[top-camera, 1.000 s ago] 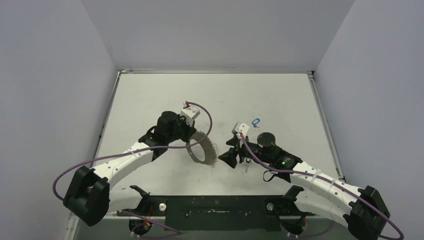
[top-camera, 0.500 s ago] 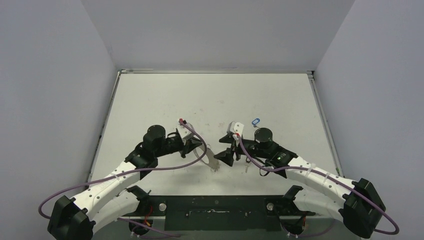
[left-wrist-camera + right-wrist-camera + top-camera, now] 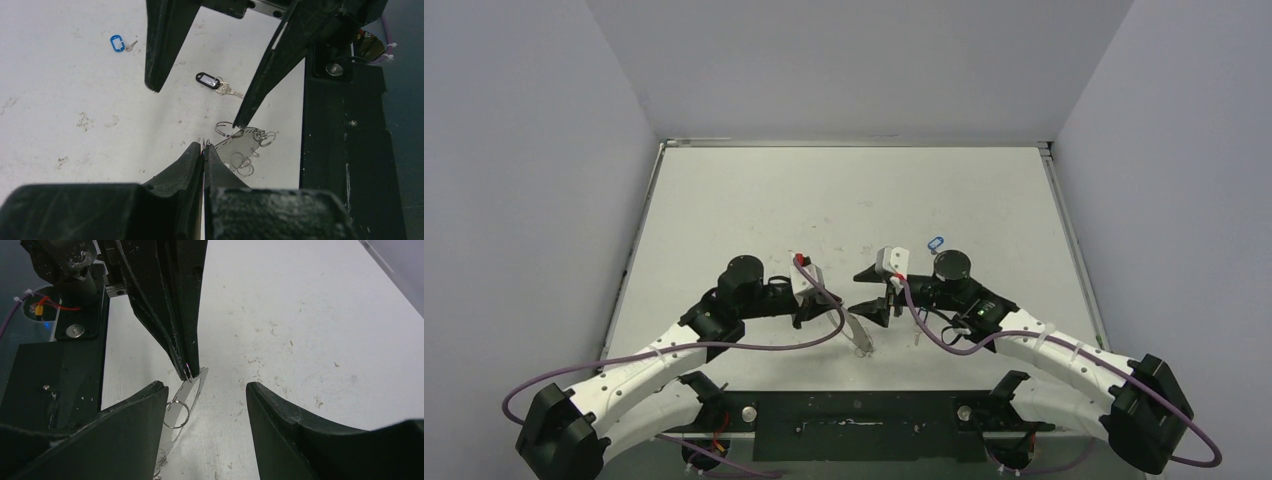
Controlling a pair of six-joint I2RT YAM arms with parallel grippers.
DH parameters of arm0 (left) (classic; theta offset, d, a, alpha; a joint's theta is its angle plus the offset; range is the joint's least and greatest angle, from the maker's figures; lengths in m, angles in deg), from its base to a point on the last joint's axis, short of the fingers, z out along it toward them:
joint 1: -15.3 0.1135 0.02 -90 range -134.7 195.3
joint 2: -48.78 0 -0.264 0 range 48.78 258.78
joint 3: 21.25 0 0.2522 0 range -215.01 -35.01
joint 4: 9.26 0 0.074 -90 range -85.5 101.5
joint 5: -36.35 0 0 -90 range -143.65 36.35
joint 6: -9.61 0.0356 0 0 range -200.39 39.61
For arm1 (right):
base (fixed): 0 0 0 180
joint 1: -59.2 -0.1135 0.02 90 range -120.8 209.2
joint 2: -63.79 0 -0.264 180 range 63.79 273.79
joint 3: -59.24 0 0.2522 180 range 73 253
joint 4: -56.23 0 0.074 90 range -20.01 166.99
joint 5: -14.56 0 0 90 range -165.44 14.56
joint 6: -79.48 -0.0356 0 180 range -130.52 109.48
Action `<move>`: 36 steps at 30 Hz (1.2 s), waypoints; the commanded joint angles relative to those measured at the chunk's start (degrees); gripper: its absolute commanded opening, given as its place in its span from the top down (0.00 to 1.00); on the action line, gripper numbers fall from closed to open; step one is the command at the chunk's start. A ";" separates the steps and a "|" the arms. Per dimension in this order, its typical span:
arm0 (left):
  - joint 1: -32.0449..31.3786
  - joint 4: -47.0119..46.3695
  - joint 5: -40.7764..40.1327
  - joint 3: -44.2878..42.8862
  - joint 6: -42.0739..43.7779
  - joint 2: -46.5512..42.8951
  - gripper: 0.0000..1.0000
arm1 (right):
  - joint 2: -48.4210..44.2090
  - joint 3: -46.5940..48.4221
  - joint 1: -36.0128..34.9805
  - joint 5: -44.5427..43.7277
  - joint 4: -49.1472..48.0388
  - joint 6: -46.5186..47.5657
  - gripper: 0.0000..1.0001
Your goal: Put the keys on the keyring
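1. So the left gripper is clamped on the rim of the keyring, low centre of its wrist frame, tipping it on edge, probably so the loops are reachable
2. The right gripper hangs over it, jaws apart, holding nothing
3. The dark-headed key and blue key lie loose on the table, upper left, neither threaded

keyring btm behind right fingers, cut off at edge, blue key blade too small from top
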 commanded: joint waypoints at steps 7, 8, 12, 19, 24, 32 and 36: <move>-2.83 -4.33 1.76 -0.87 3.04 -1.68 1.00 | 4.62 4.29 0.50 7.34 -0.53 6.43 0.54; -2.95 -4.15 1.30 -0.85 3.22 -1.87 1.00 | 4.93 4.39 0.46 7.69 -0.15 6.47 0.54; -3.12 -3.77 -0.46 -0.61 3.48 -2.19 1.00 | 5.17 4.26 0.37 8.22 1.04 6.57 0.51; -3.74 -4.51 -2.75 -0.41 3.54 -2.33 1.00 | 5.15 4.13 0.01 8.04 1.55 3.51 0.54; -4.22 -5.16 -4.39 -0.34 3.25 -2.43 1.00 | 3.75 3.33 -2.62 1.26 1.49 -0.32 0.45; -4.60 -5.44 -6.07 -0.15 3.34 -3.06 1.00 | 5.26 3.22 -6.69 -7.82 2.90 -3.00 0.44; -4.68 -5.33 -6.26 -0.06 3.21 -3.43 1.00 | 5.91 3.59 -7.32 -11.97 3.50 -3.46 0.56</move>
